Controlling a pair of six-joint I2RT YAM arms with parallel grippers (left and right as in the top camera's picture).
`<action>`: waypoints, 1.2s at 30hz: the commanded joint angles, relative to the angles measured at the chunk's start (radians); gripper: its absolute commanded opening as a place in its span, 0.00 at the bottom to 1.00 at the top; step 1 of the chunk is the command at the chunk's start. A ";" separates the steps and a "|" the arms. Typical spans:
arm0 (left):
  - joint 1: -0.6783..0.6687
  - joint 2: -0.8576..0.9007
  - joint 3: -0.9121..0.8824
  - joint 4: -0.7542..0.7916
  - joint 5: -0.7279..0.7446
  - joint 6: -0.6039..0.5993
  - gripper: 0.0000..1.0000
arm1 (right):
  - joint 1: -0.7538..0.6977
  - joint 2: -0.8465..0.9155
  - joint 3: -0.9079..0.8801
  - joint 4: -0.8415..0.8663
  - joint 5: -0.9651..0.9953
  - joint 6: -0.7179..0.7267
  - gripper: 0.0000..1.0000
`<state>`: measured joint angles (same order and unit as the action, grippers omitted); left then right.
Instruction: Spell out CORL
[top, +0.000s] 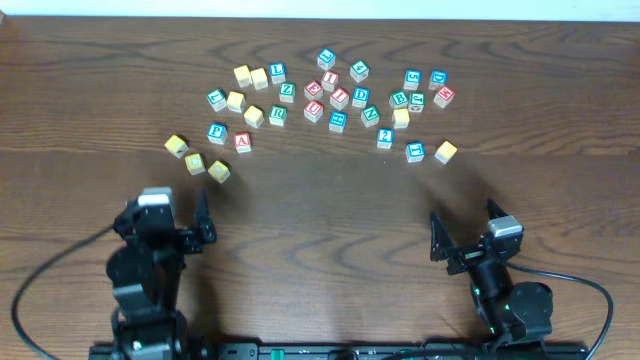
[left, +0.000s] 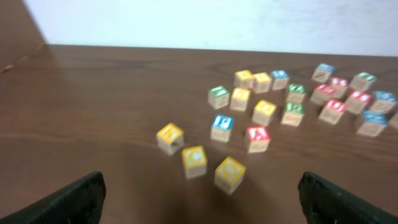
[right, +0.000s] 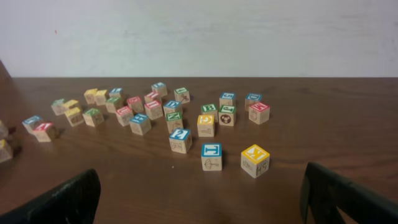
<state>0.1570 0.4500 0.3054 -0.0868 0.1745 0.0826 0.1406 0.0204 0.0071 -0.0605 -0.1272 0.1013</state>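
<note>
Roughly thirty small lettered cubes (top: 330, 100) lie scattered in a loose band across the far half of the brown surface (top: 330, 230), none stacked. By top colour I count nine yellow, nine blue, seven green and six red, though a few are too small to be sure of.

The band stops short of the far edge, where the wood meets a pale wall (right: 199, 31). Bare wood runs out to the left and right of it. A broad open strip of wood lies between the nearest cubes and the two claws.

The green R cube (top: 277, 115) sits in the left part of the band. The blue L cube (top: 277, 72) is straight behind it, farther back, with one green cube between them. Three yellow cubes (top: 195, 163) stand a little apart at the near left, the closest things to the left claw (left: 200, 199). Their letters cannot be read.

The left claw is spread wide with nothing between its fingers. The right claw (right: 202, 193) is spread just as wide and holds nothing either, and it sits well to the right of the left one.
</note>
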 joint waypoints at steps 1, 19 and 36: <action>0.005 0.180 0.171 -0.058 0.092 -0.001 0.98 | -0.003 -0.001 -0.002 -0.004 -0.006 -0.005 0.99; 0.005 0.980 0.787 -0.587 0.110 -0.014 0.98 | -0.003 -0.001 -0.002 -0.004 -0.006 -0.005 0.99; 0.003 1.070 0.787 -0.502 0.136 -0.061 0.98 | -0.003 0.000 0.001 0.032 -0.018 -0.008 0.99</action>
<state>0.1570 1.5208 1.0752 -0.5995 0.2909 0.0292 0.1406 0.0242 0.0071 -0.0479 -0.1043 0.1013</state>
